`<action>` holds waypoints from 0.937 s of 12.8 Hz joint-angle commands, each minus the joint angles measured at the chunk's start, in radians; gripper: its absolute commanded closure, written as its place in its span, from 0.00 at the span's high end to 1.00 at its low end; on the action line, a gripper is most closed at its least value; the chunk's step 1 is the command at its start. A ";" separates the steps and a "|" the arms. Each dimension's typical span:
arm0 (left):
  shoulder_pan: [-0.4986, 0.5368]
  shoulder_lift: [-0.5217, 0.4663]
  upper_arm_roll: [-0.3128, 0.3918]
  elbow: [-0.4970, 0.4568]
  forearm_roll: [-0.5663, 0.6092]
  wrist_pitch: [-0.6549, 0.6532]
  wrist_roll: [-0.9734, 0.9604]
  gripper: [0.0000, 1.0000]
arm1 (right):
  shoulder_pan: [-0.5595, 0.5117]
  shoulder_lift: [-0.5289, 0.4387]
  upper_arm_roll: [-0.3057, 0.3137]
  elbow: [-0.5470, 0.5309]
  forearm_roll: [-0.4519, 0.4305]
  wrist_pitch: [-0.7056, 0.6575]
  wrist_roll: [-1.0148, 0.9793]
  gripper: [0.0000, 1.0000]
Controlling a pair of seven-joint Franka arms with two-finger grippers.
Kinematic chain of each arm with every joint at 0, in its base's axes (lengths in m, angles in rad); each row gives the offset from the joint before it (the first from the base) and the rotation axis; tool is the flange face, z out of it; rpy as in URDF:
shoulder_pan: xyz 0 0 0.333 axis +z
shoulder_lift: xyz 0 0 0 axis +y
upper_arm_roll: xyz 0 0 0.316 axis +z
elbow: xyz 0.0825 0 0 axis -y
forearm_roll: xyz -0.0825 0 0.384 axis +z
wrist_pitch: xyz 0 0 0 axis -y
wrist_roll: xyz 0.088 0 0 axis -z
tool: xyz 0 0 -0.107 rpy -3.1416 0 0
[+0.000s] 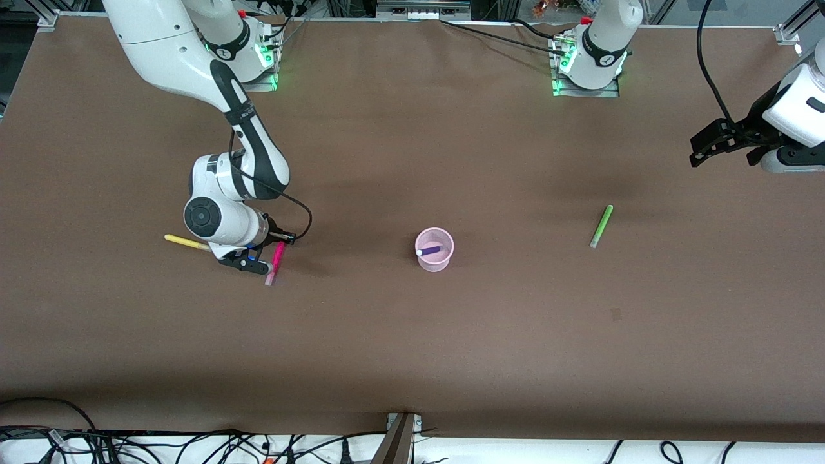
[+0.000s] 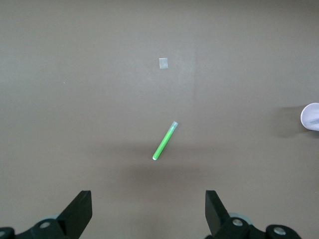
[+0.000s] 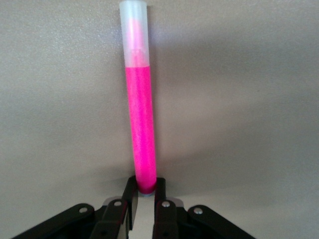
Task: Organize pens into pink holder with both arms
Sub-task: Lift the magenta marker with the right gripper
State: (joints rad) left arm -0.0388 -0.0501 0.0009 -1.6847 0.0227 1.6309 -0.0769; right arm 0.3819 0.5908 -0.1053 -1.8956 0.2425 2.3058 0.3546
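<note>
There were four pens on the brown table (image 1: 412, 348), one of each color. The purple pen (image 1: 430, 249) lay inside the pink cup (image 1: 445, 261), with its white end leaning on the rim. There was just one cup, and it stood near the middle of the table.

The pink pen (image 1: 275, 261) was at the right arm's end of the table. The right claw (image 1: 271, 248) was down low there, with its two fingers (image 3: 130, 198) pinched together on one end of the pink pen. The pen's pale cap pointed toward the front camera, away from the claw.

The yellow pen (image 1: 185, 241) lay flat just beside the right arm, and one end of it was hidden under the arm.

The green pen (image 1: 601, 226) lay flat by itself toward the left arm's end of the table, well apart from the cup. A small pale square (image 2: 163, 63) sat on the table near it.

The left claw (image 2: 148, 211) hung high in the air over its end of the table, waiting. Its two fingers (image 2: 79, 209) were spread wide apart and held nothing. The green pen lay on the table below it.
</note>
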 commanded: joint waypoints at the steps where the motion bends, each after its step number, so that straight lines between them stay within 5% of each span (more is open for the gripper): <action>1: -0.006 -0.011 -0.019 0.000 0.008 -0.002 -0.015 1.00 | 0.005 -0.006 0.007 -0.010 0.024 0.017 0.000 0.00; 7: -0.004 -0.011 -0.025 0.002 0.010 -0.017 -0.014 1.00 | 0.003 -0.014 0.006 0.150 0.171 -0.236 0.036 0.00; 12: -0.004 -0.011 -0.024 0.002 0.008 -0.029 -0.014 1.00 | 0.012 -0.008 0.065 0.327 0.266 -0.439 0.336 0.00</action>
State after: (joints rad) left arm -0.0400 -0.0501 -0.0206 -1.6845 0.0227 1.6235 -0.0776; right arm 0.3888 0.5798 -0.0685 -1.6344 0.4536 1.9267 0.5756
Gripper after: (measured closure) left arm 0.000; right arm 0.828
